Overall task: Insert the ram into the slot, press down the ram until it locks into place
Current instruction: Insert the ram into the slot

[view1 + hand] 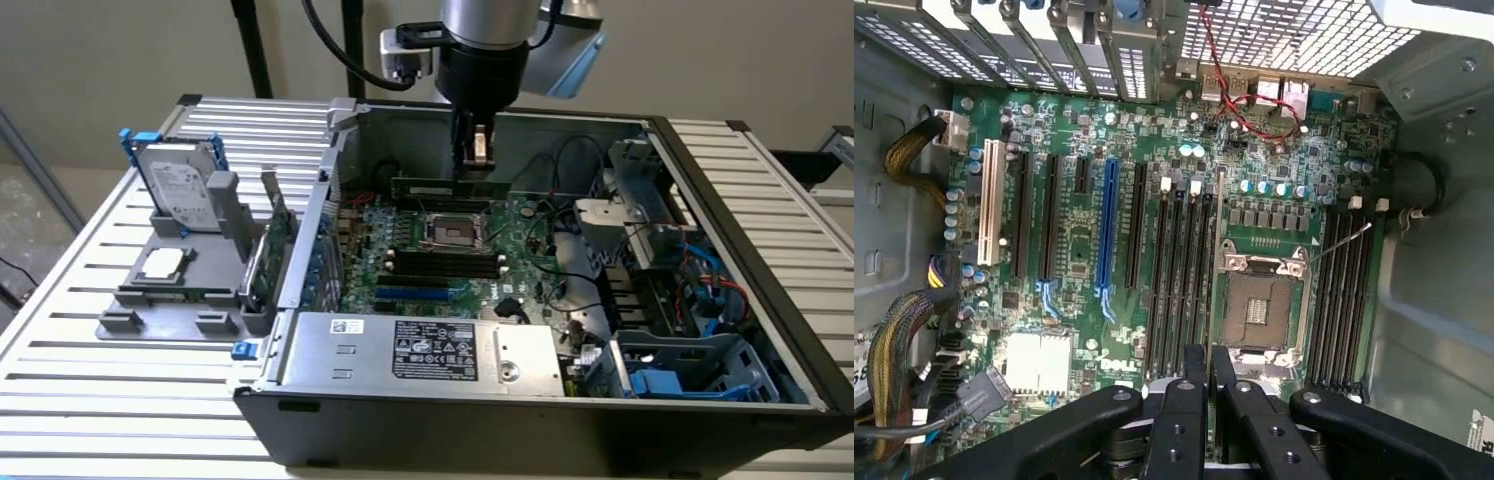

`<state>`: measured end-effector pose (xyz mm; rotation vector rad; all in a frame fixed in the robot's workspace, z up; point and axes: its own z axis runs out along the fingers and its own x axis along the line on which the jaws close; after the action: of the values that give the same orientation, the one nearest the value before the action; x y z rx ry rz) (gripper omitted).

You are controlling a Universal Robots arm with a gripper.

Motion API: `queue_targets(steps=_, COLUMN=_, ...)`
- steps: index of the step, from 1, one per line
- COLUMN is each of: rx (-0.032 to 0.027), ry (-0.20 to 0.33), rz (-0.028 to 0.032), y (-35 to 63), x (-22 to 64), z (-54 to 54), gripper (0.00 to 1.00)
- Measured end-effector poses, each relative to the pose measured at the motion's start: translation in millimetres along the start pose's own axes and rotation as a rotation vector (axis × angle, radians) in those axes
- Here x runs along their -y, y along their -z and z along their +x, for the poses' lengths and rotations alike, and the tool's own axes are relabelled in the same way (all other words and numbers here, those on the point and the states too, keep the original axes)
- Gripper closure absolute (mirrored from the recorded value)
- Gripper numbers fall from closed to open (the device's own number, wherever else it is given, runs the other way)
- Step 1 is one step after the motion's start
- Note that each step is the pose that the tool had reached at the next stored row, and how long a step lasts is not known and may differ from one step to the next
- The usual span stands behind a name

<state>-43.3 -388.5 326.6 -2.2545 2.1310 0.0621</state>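
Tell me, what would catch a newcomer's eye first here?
The robot's black gripper hangs inside the open dark metal computer case, holding a long thin green ram stick above the green motherboard. On that board lie parallel long black memory slots, beside the square silver processor socket.

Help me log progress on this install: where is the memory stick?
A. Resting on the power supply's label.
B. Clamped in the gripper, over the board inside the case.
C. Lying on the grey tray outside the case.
B: the gripper is shut on the green memory stick, holding it above the board.
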Motion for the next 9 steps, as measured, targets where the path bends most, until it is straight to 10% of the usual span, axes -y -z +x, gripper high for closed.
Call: queue_targets(steps=9, rx=-0.0082, ry=-0.023, rz=0.0007, y=-13.1, x=5.9, z=1.0, gripper=0.86)
